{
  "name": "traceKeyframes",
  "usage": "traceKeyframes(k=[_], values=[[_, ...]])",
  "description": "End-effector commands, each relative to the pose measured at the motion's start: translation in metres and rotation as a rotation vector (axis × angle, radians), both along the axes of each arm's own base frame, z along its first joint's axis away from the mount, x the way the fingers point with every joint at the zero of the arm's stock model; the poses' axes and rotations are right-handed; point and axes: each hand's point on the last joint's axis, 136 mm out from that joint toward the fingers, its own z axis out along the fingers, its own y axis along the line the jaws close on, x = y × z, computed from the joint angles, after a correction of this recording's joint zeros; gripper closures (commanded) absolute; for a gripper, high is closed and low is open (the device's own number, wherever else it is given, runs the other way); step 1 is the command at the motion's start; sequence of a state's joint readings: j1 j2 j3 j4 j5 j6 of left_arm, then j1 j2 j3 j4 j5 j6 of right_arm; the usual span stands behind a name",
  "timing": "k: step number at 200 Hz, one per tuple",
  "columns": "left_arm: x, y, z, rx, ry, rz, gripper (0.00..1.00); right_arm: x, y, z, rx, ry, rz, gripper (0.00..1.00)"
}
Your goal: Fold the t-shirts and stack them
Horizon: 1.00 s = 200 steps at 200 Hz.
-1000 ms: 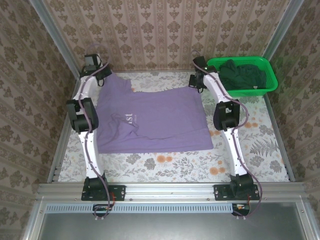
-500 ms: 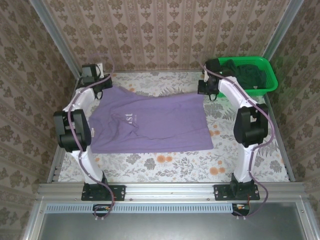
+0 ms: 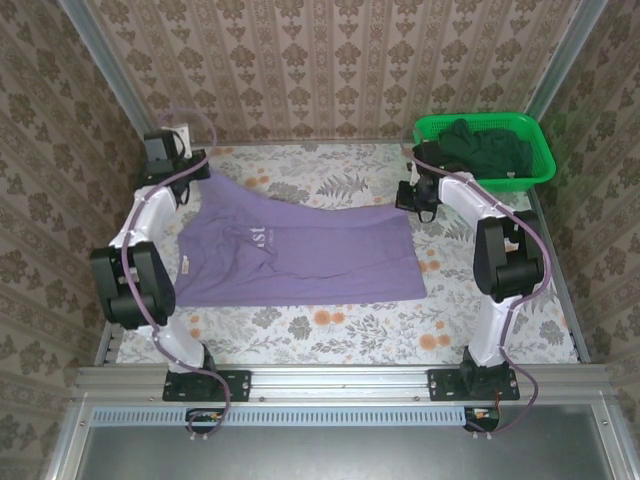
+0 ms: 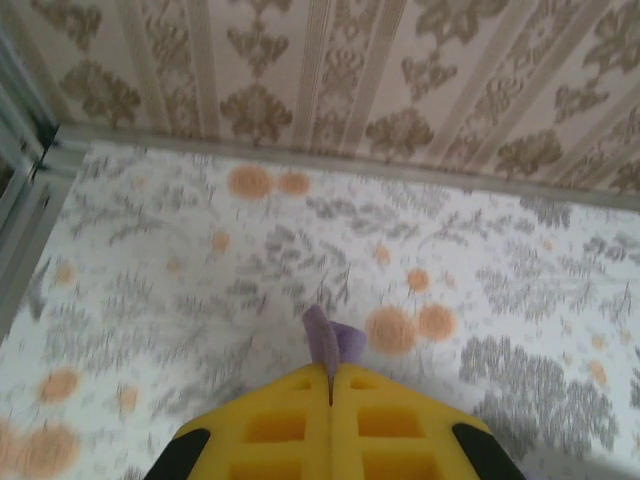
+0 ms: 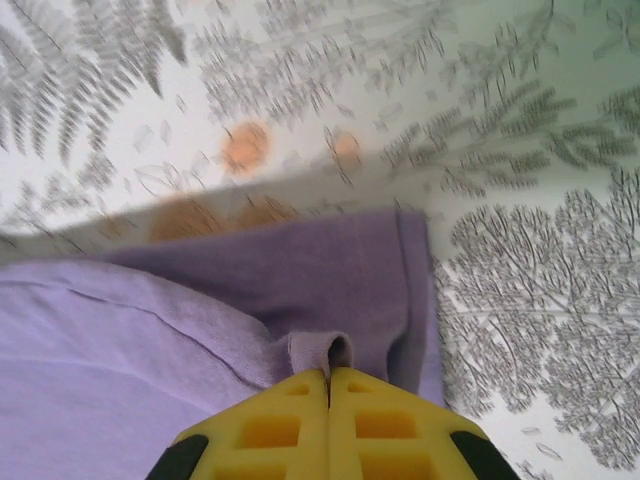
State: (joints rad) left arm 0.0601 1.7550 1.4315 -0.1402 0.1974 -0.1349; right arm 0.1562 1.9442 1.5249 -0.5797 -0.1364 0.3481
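Holding dark green t-shirts, the basket sits near the right pincer.

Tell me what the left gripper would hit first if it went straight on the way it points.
Probably the floral table cover just ahead of the left gripper, shut on a pinch of lavender t-shirt; the wallpapered wall lies beyond. Depth is unclear.

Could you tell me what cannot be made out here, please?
Top view: white lettering on the lavender-purple cloth t-shirt, too small to read.
Top view: dark green cloth shirts heaped in the bright green plastic basket, uncountable.
Left wrist view: yellow left gripper hides the t-shirt past its pinched tip.
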Motion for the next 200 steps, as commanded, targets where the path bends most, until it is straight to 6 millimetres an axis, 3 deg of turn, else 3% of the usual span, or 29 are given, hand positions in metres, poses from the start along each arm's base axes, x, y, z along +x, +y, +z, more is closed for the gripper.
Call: traceKeyframes(k=[1,45,78,105,147,200], values=[[0.031,0.000,0.011,0.003,-0.022,-0.003,1.00,0.037,0.012,0.021,0.070,-0.070,-0.071,1.00],[0.080,0.013,0.025,0.046,-0.065,0.023,1.00,0.090,0.022,0.024,0.111,-0.104,-0.124,1.00],[0.082,0.016,0.016,0.051,-0.054,0.017,1.00,0.103,0.027,0.021,0.104,-0.100,-0.093,1.00],[0.064,0.010,0.000,0.034,-0.022,-0.002,1.00,0.092,0.030,0.020,0.105,-0.105,-0.045,1.00],[0.024,0.004,-0.033,0.030,0.048,-0.011,1.00,0.056,0.029,0.015,0.125,-0.127,0.022,1.00],[-0.045,0.009,-0.040,0.028,0.068,0.043,1.00,0.008,0.015,0.014,0.129,-0.174,0.064,1.00]])
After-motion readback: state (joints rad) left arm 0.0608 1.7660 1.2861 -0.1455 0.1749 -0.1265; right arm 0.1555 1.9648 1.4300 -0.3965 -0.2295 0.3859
